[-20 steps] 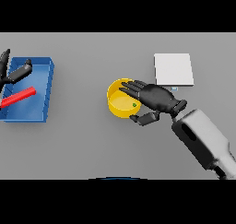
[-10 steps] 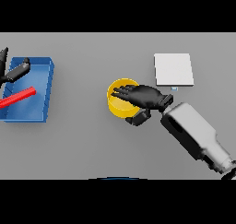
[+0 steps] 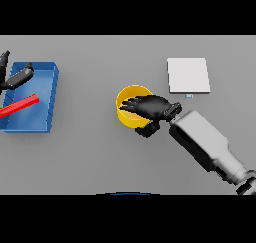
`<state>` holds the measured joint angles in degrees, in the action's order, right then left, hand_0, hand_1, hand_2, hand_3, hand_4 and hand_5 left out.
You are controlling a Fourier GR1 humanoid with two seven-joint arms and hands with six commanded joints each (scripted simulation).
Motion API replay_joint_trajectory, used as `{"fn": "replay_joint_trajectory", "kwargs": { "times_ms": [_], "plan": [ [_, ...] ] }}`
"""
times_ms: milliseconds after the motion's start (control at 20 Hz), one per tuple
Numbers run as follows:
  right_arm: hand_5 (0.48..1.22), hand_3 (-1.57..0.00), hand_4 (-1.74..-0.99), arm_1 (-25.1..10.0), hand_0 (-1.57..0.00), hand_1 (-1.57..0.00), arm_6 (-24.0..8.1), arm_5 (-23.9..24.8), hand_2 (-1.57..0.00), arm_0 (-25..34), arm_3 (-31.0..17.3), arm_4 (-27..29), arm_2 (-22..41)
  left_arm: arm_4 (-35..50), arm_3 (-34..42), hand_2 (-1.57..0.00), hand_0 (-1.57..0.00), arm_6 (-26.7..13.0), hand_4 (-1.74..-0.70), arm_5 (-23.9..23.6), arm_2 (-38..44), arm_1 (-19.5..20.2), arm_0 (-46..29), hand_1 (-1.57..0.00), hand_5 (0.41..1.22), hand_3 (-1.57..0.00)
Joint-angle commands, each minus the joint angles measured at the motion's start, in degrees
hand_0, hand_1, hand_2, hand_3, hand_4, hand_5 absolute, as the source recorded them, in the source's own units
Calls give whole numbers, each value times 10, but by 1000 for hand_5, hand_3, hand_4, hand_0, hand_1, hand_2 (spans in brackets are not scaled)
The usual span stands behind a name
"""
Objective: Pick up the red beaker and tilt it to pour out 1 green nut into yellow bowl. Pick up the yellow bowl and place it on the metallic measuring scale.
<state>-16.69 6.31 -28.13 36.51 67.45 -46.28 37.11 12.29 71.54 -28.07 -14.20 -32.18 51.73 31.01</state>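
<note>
The right hand (image 3: pixel 150 107) reaches for the round yellow bowl (image 3: pixel 129 107) mid-desk, fingers over its near-right rim and thumb curled outside; the flat metallic square scale (image 3: pixel 188 75) lies far right.

Even, soft light over my table (image 3: pixel 90 157), no glare anywhere.

Around the yellow bowl (image 3: pixel 127 112) the grey surface reads uniformly bright, with only a faint shadow beneath my right hand (image 3: pixel 150 107), whose dark fingers lose detail against the bowl's rim. The white scale (image 3: pixel 188 75), up and right of the bowl, is the brightest patch and shows no hot spot. Far left of the bowl, the blue bin (image 3: pixel 47 97) shades slightly inside. Edges look mildly soft throughout.
</note>
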Motion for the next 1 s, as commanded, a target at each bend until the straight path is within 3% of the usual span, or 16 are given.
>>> {"fn": "replay_joint_trajectory", "kwargs": {
  "times_ms": [0,100,250,350,400,550,750,800,900,950],
  "plan": [
    [784,-94,-1339,-2,-16,-40,1,1,-68,7,-7,-5,2,-4,-4,1,1,-5,-792,-1,-1,-1,6,1,725,1],
    [900,-249,-1387,-7,-258,-236,6,0,-233,3,-2,-11,10,0,-7,1,1,-1,-793,-3,3,-1,0,1,722,1],
    [1057,-594,-1534,-5,-891,-846,0,-19,-814,6,0,-4,12,3,-11,1,1,2,-796,0,6,-2,3,1,726,1],
    [1116,-867,-1604,-12,-1136,-1107,15,-36,-1086,10,-4,3,14,3,-4,1,1,-6,-799,-3,4,2,-1,1,728,1],
    [1137,-932,-1628,-11,-1223,-1200,7,-47,-1183,13,-1,8,13,3,-4,1,1,-3,-799,-3,6,2,1,1,727,1],
    [1178,-1142,-1682,-21,-1393,-1381,13,-51,-1314,6,10,16,12,5,7,1,1,-8,-802,-3,6,6,-2,1,725,1],
    [1203,-1181,-1717,-32,-1498,-1493,17,-50,-1453,5,21,20,7,1,8,1,1,-12,-805,-9,2,2,-2,1,725,1],
    [1207,-1192,-1722,-33,-1513,-1509,3,-56,-1453,6,33,21,5,0,-3,1,1,-13,-803,-4,1,-1,3,1,725,1],
    [1212,-1192,-1729,-39,-1534,-1531,-4,-63,-1490,10,52,33,-5,0,4,1,1,-8,-801,-6,1,3,-2,1,724,1],
    [1214,-1268,-1731,-50,-1541,-1539,3,-75,-1470,15,67,44,-13,0,7,1,1,-6,-801,-8,2,5,-5,1,723,1]
  ]
}}
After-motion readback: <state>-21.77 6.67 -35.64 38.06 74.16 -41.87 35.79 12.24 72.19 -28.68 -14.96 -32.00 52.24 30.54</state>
